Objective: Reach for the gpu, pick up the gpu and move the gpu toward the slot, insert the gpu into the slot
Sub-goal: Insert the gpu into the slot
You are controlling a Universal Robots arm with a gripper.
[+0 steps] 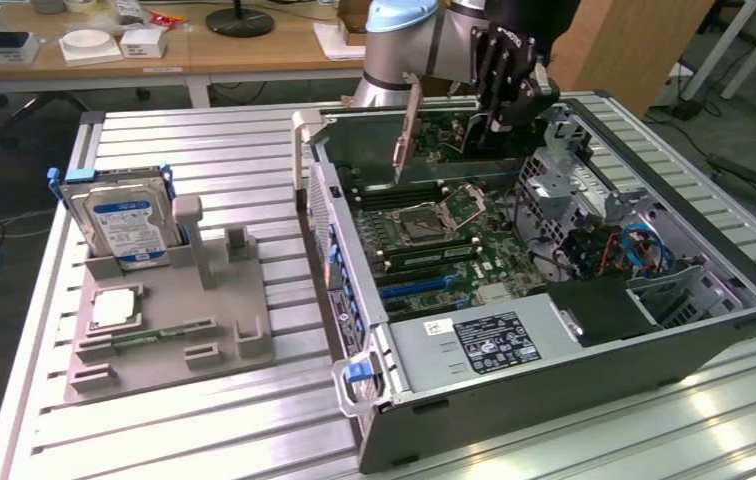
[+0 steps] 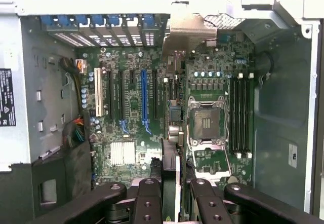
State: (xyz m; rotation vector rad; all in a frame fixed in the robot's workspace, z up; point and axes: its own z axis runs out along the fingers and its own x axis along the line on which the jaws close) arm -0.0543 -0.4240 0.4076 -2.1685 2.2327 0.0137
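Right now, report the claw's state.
Claw: closed, holding the gpu above the open computer case.

The arm [image 1: 398,60] is seen as a silver-grey tube, capped by a pale blue joint cover [image 1: 405,14]. The end effector [image 2: 175,183] is built of black linkage bars [image 2: 91,203], studded with round screws [image 2: 147,202].

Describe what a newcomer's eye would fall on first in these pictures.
The open computer case with its green motherboard laid bare dominates the slatted table. Above that board the claw grips the gpu on edge. A blue-labelled hard drive stands in a grey holder at the exterior view's left.
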